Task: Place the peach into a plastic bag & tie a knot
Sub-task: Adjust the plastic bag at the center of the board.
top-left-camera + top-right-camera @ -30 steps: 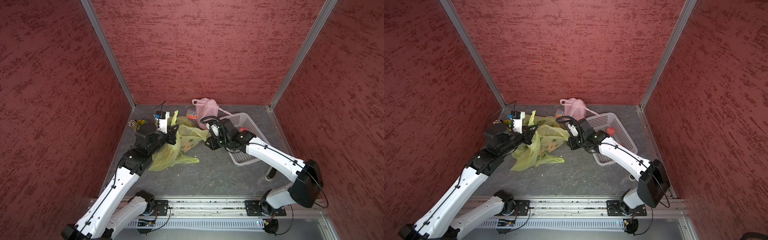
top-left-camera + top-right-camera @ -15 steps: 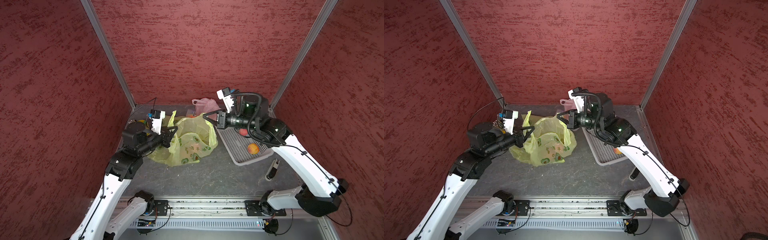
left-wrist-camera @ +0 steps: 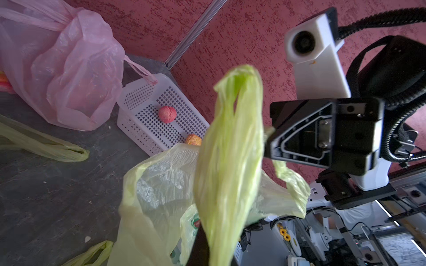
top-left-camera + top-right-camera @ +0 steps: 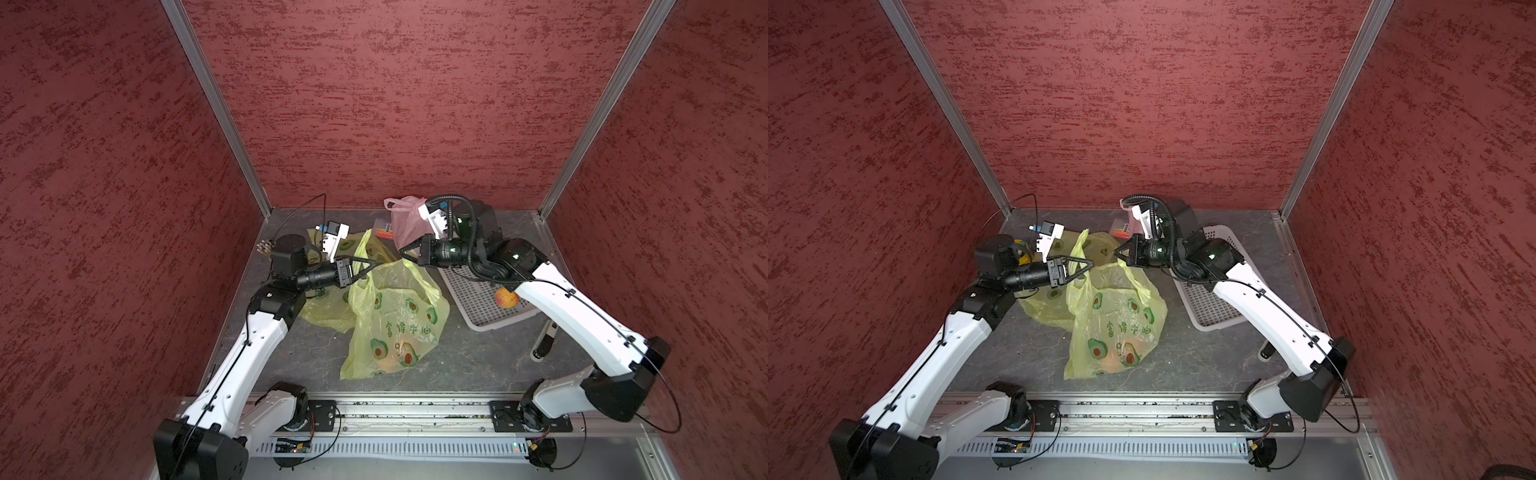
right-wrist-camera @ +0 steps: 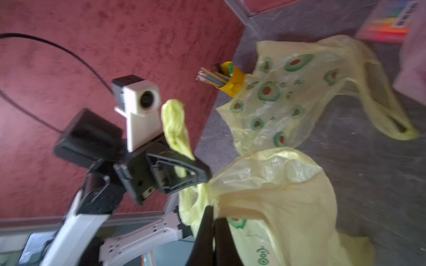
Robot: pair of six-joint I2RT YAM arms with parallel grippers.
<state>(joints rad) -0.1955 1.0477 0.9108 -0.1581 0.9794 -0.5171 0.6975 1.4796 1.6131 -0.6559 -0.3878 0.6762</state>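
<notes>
Two arms come in from the lower edge in both top views. The left end effector (image 4: 371, 266) is narrow, pinched on one handle loop of the avocado-printed plastic bag (image 4: 395, 324) at the centre of the frame. The right end effector (image 4: 409, 251) is also narrow and nips the bag's other handle, as the left wrist view shows. An orange round shape, the peach (image 4: 387, 363), glows through the plastic at the bag's low end, which rests on the table (image 4: 478, 357).

There are three bags:
- the held one;
- a second yellow-green bag (image 4: 330, 309) with the same print, lying flat left of centre;
- a pink bag (image 4: 405, 224), knotted, at the back wall.

One white basket (image 4: 478, 307) sits right of centre. The left wrist view shows two fruits in it, a red fruit (image 3: 167, 114) and an orange fruit (image 3: 193, 139). There is also one yellow cup (image 5: 231, 80) of thin sticks, one marker pack (image 4: 384, 228) and one black-and-white pen-like object (image 4: 544, 340) at the lower right.

A line of four green characters (image 4: 407, 329) is printed on the held bag, too small to read for sure. The marker pack's white label is blurred. No brand can be read.
</notes>
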